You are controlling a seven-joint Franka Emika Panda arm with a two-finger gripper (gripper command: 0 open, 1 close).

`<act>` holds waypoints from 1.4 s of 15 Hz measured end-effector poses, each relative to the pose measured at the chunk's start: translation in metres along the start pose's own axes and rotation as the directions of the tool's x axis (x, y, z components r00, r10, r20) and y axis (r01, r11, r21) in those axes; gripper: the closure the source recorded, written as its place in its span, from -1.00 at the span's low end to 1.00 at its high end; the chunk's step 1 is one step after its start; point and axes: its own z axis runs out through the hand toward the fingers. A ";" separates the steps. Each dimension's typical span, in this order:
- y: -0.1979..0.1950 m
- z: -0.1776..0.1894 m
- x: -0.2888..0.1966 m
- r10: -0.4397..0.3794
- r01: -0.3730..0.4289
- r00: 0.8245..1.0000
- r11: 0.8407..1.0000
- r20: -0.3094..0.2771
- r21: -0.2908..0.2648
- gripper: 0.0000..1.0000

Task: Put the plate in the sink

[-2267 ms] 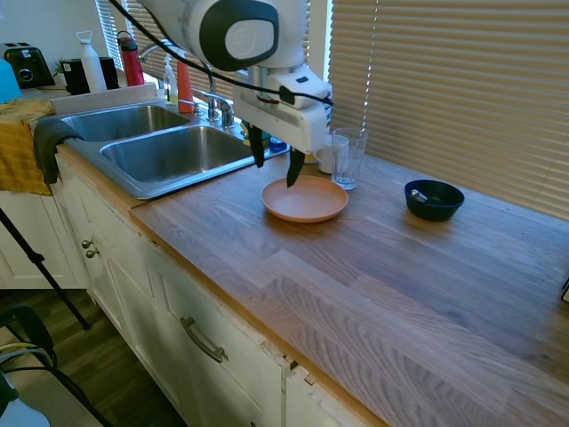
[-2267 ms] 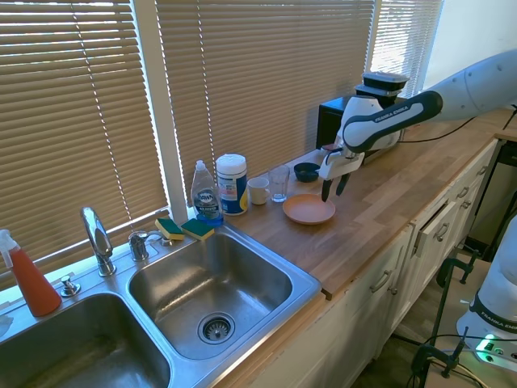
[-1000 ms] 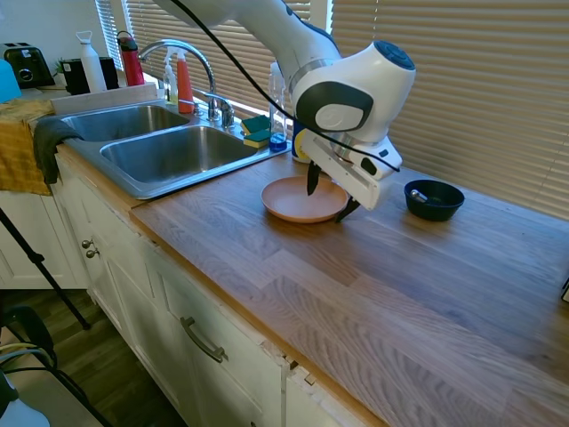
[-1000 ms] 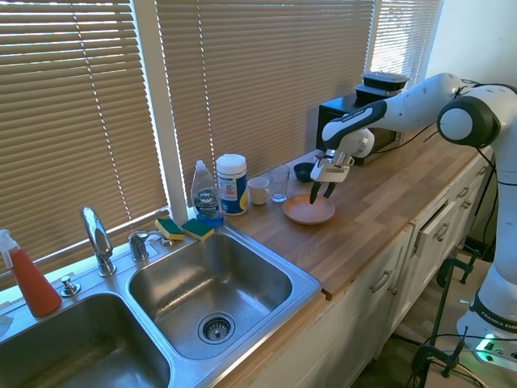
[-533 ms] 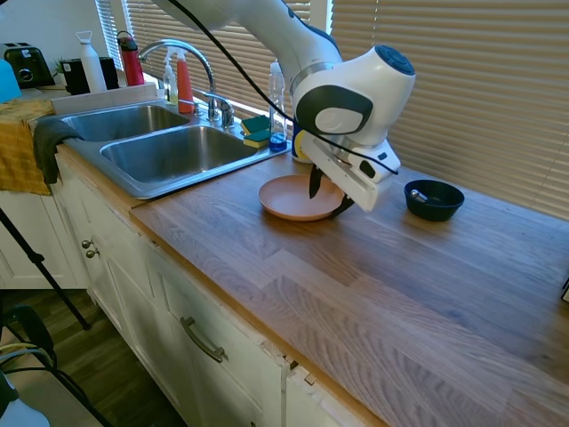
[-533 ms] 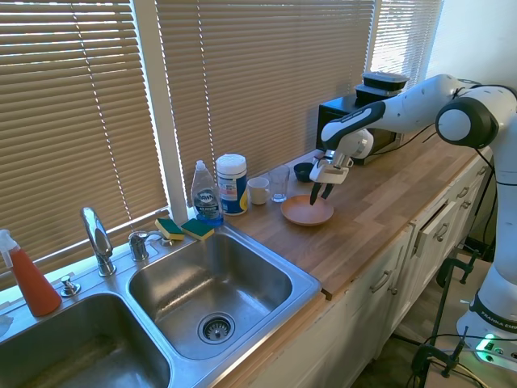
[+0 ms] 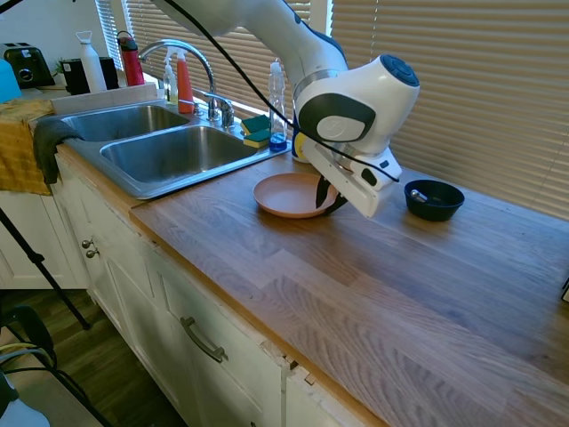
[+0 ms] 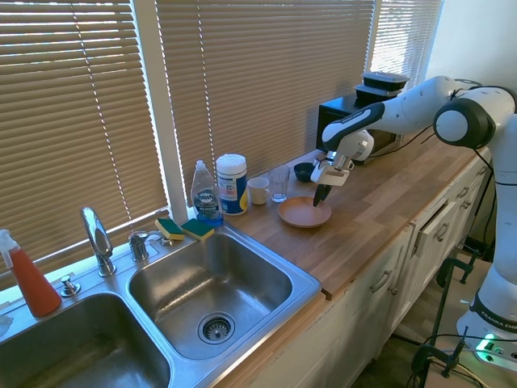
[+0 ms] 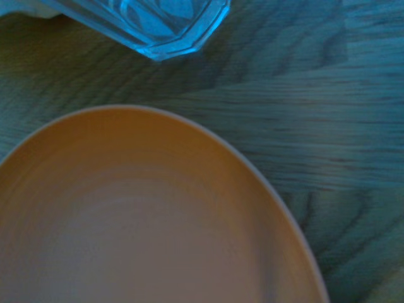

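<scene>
Sink (image 7: 169, 156) fills the upper left of my first exterior view, double steel basins with the chrome faucet (image 7: 191, 53) behind, and both look empty enough that I figure there's plenty of room to drop something in. The butcher-block counter (image 7: 373, 294) runs from there to the lower right, bare across most of the front.

The plate (image 7: 292, 194) is the peach one sitting mid-frame on the wood, just right of the near basin's rim, not in the sink yet. My guess is it's being worked toward that rim, since a flat plate is hard to pinch from above.

The gripper (image 7: 326, 197) is down at the plate's right-hand edge. I can make out both dark fingers at the rim, pinched on it.

Things to watch: a drinking glass (image 8: 279, 183) and white mug (image 8: 258, 190) stand just behind the plate toward the blinds, and the glass base (image 9: 158, 22) shows near the plate rim in the wrist view. The small dark bowl (image 7: 433, 198) sits well off to the right. Sponges (image 7: 256, 131) and the dish soap bottle (image 8: 206, 194) crowd the sink's back corner, so I'd come in over the front rim.
</scene>
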 end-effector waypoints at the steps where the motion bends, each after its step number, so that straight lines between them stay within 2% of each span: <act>1: 0.001 0.001 0.001 0.000 0.000 1.000 1.000 0.001 0.002 1.00; 4: 0.004 0.000 0.002 -0.004 0.004 1.000 1.000 0.020 0.026 1.00; 7: 0.008 0.002 0.003 -0.017 0.013 0.998 0.998 0.068 0.060 1.00; 12: 0.004 0.006 -0.002 -0.037 0.029 0.992 0.997 0.123 0.070 1.00; 16: -0.029 -0.004 -0.029 -0.083 0.072 0.989 0.994 0.126 0.087 1.00; 21: -0.088 -0.019 -0.104 -0.086 0.073 0.988 0.992 0.131 0.099 1.00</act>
